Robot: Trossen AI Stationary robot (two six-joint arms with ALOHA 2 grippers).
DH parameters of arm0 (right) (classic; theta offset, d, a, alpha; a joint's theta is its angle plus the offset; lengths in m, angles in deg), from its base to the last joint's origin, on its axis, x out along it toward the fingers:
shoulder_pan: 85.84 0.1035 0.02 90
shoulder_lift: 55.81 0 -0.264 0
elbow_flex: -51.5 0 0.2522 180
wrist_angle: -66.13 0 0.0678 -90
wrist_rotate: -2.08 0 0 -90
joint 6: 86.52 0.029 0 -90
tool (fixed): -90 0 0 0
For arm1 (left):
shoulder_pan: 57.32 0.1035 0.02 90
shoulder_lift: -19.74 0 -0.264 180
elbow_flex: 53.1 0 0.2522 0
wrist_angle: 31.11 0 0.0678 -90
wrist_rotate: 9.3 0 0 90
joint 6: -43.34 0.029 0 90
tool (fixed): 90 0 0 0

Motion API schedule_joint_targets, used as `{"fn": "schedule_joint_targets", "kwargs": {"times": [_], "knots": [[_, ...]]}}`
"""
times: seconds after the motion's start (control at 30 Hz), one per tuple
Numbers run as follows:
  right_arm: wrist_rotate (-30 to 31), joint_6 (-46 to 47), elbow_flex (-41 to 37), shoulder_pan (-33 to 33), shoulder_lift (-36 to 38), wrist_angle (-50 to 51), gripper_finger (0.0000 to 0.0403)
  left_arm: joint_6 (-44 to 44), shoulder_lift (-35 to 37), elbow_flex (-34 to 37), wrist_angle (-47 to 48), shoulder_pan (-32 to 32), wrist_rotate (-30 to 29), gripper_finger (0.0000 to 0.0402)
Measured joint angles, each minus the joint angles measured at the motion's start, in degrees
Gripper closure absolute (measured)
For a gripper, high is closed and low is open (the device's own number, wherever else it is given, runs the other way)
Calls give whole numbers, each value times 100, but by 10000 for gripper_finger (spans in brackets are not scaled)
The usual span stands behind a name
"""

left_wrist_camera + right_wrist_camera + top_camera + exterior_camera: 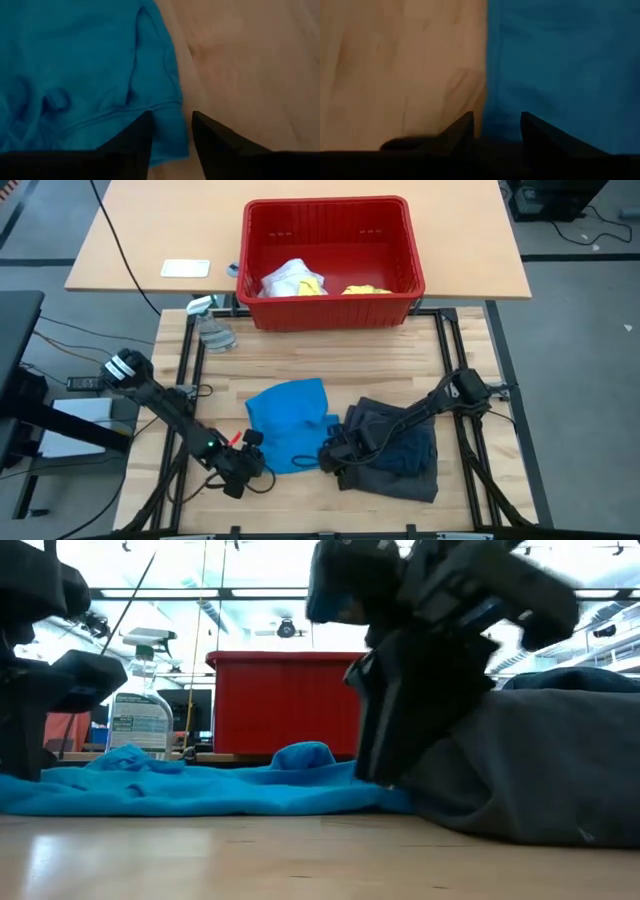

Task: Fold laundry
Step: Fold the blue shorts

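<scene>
Blue piece (288,423): spread flat near the table's (320,350) front edge, touching the dark grey shorts (400,452) on its right.
Left gripper (247,467): at its front-left corner — fingers parted, straddling the hem, pinching nothing.
Right gripper (330,460): at its front-right corner, parted too — we judge both equally near.

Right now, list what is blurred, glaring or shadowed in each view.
Low view: the right hand looms close and blurred, ceiling lights glare behind the red basket. Left wrist view: soft focus on the blue cloth. Right wrist view: dim, with a dark shadow on the table. High view: evenly lit.
</scene>
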Motion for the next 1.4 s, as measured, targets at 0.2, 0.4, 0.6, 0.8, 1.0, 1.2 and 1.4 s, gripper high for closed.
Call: {"fn": "schedule_joint_targets", "kwargs": {"times": [0.2,0.4,0.6,0.8,1.0,1.2,1.4], "knots": [[-508,100,7,-132,-283,-538,280,-96,-67,0,-111,4,-2,303],[-524,627,21,-138,-293,-535,344,-607,-1,-2,26,-18,8,361],[-1577,1221,192,-219,270,-498,391,-1139,660,5,230,-120,684,390],[-2003,1283,376,-506,683,-488,398,-1638,1675,-87,402,-249,608,390],[-1875,1168,377,-1270,448,-124,400,-2795,2314,-87,1606,268,-267,391],[-1860,1134,315,-2056,384,-136,401,-3615,2466,-87,2423,853,-329,391],[-2016,1121,65,-2618,384,-219,402,-4294,2361,-76,3067,1328,-522,392]]}}
